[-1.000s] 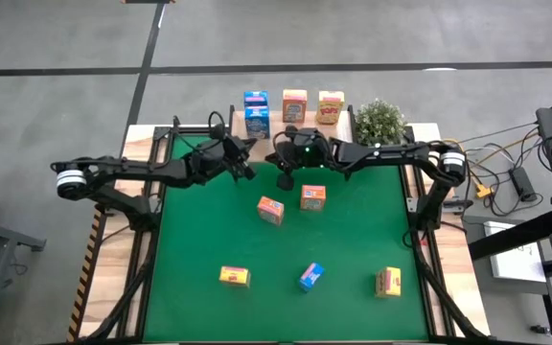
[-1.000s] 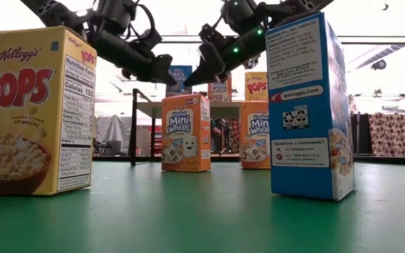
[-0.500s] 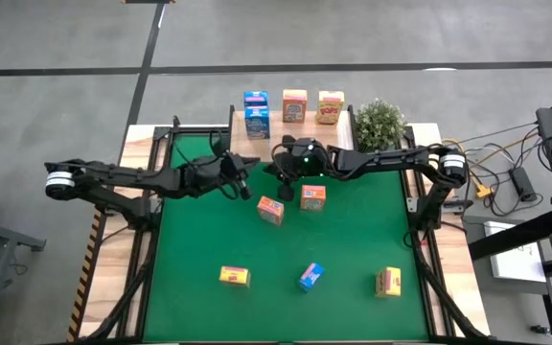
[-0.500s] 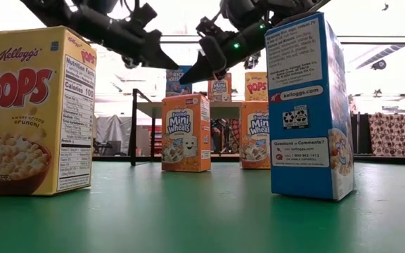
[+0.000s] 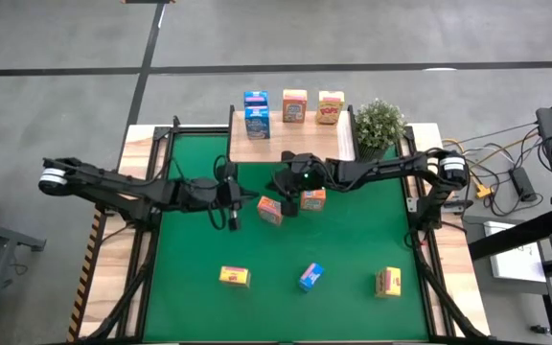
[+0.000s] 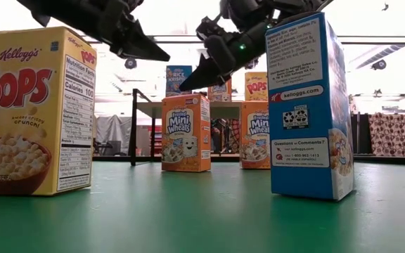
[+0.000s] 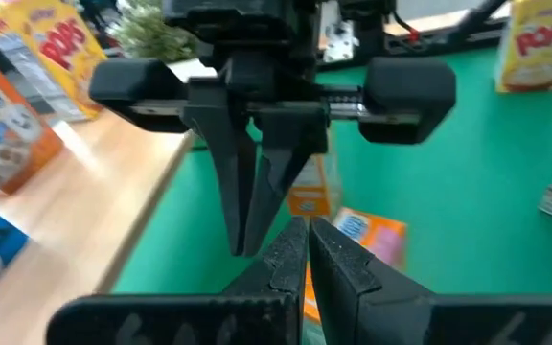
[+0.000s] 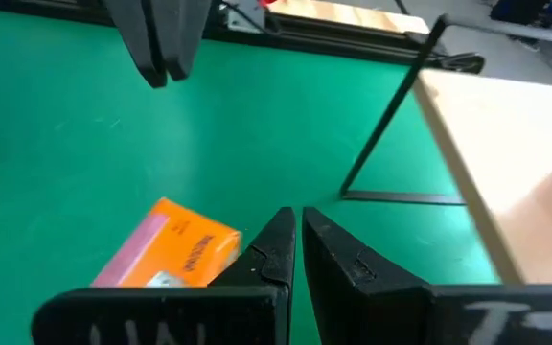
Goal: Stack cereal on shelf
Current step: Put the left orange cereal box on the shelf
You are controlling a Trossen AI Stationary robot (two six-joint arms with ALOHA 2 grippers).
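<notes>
Cereal boxes stand in two places: four on the shelf (image 5: 290, 142), five on the green table (image 5: 190, 287). My left hand (image 5: 249, 199) and right hand (image 5: 282, 199), both with fingers pressed together and empty, hover either side of the tilted orange box (image 5: 270, 210).

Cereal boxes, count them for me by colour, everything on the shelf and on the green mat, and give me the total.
Blue: 3, two at the left of the shelf and, and one on the mat.
Orange-red: 3, one on the shelf and two mid-mat, and.
Yellow: 3, one on the shelf and two on the mat, and.
Total: 9.
</notes>
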